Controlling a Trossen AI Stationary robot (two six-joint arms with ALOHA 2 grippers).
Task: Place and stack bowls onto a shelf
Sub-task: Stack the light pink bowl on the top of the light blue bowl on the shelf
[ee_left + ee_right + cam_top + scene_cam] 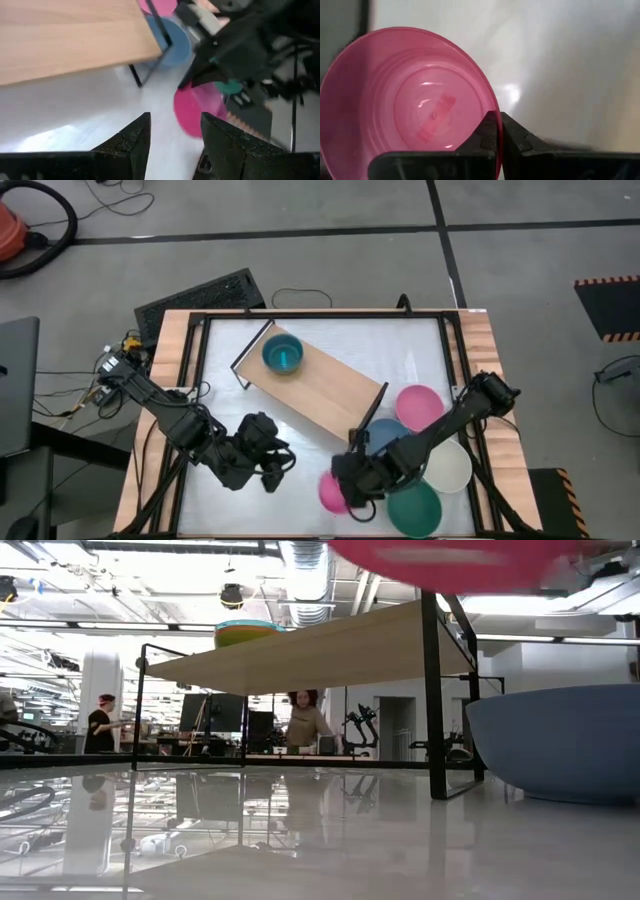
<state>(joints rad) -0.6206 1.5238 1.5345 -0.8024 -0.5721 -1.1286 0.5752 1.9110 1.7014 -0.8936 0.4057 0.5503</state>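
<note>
The light-wood shelf (330,385) stands slantwise on the white tabletop. A teal bowl (283,355) sits on its far left end, nested in a lime green bowl (245,638). My right gripper (352,492) is shut on a small magenta bowl (332,492) near the table's near edge. That bowl also shows in the low view (480,560). My left gripper (272,475) is open and empty to the left of the bowl, apart from it. The larger pink (420,407), grey-blue (385,438), cream-white (447,465) and dark green (413,510) bowls rest on the table at the right. My right gripper pinches the magenta bowl's rim (492,107), one finger (487,132) inside the bowl and one outside. The bowl is lifted clear of the table, its open side up, on the left side of the fingers.
The shelf's black end leg (433,690) stands close to the grey-blue bowl (560,740). Most of the shelf board is bare. The white tabletop (230,400) is bare at the left. People stand in the room beyond the table.
</note>
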